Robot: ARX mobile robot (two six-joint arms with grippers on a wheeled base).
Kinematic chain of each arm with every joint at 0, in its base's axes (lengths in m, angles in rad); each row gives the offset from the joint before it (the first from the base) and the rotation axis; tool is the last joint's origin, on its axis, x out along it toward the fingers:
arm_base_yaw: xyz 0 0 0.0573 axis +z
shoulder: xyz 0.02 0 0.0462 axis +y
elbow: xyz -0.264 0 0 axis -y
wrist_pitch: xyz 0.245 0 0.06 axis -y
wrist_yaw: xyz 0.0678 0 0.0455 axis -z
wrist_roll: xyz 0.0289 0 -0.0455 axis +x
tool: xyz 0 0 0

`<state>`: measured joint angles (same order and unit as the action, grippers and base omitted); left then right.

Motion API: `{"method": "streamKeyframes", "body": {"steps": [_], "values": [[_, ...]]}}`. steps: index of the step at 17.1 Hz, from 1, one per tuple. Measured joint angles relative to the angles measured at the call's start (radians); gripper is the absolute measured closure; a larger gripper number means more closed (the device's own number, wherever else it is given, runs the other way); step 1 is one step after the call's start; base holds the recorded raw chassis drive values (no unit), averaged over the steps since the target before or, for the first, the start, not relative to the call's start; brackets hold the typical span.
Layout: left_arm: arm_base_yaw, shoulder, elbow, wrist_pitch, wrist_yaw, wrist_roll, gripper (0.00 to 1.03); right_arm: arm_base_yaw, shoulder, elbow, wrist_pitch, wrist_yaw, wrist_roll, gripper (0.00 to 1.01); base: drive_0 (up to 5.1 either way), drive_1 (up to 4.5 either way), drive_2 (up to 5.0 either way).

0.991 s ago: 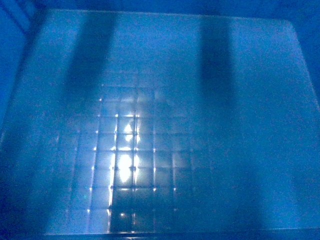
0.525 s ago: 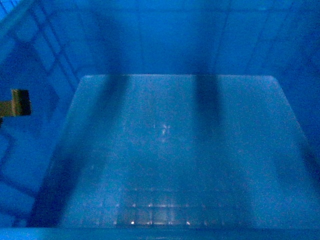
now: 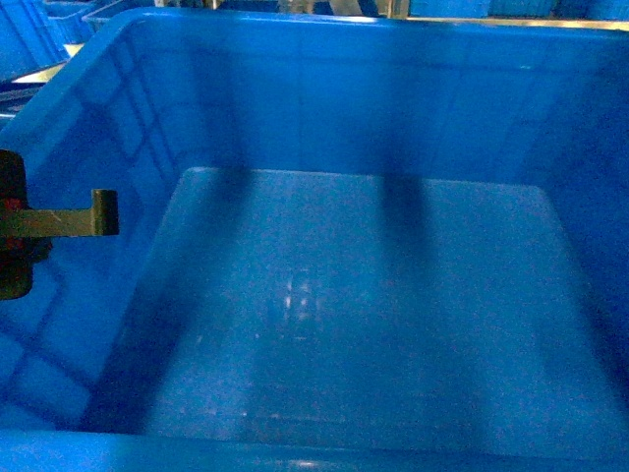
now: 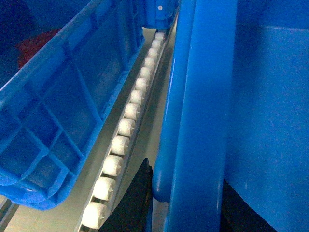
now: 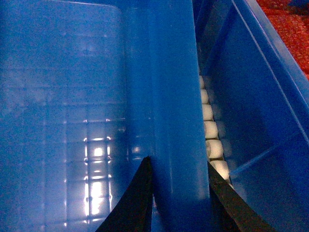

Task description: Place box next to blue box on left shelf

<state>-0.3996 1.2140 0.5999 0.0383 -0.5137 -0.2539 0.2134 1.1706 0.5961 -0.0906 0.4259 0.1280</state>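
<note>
The box (image 3: 344, 295), a large open-top blue crate, fills the head view with its pale grid floor and ribbed walls. My left gripper (image 4: 186, 179) is shut on its left rim (image 4: 203, 96), one black finger on each side. My right gripper (image 5: 178, 164) is shut on the right rim (image 5: 169, 96) in the same way. The left shelf shows as rows of white rollers (image 4: 128, 125) beside the left rim and rollers (image 5: 210, 128) beside the right rim. A ribbed blue box (image 4: 58, 111) stands close on the left, across the roller row.
Another blue crate wall (image 5: 256, 96) stands close on the right, beyond the rollers. More blue crates (image 3: 29, 29) and a metal rail (image 3: 491, 18) lie past the far rim. Red flooring (image 5: 289, 24) shows at the far right.
In the head view the box has sunk away: its floor filled the frame before, now the walls and far rim show, and the left gripper's finger appears at the left wall.
</note>
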Motion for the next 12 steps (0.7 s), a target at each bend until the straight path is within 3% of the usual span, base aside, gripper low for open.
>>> {"method": "streamKeyframes", "body": {"steps": [4, 12], "values": [[-0.019, 0.042, 0.010, -0.003, 0.009, -0.020, 0.84, -0.038, 0.000, -0.011, 0.000, -0.012, -0.013, 0.80, 0.0, 0.00, 0.0], [-0.038, 0.078, 0.042, -0.077, 0.009, -0.047, 0.84, -0.045, 0.026, -0.018, -0.008, -0.010, -0.020, 0.80, 0.0, 0.00, 0.0]]}}
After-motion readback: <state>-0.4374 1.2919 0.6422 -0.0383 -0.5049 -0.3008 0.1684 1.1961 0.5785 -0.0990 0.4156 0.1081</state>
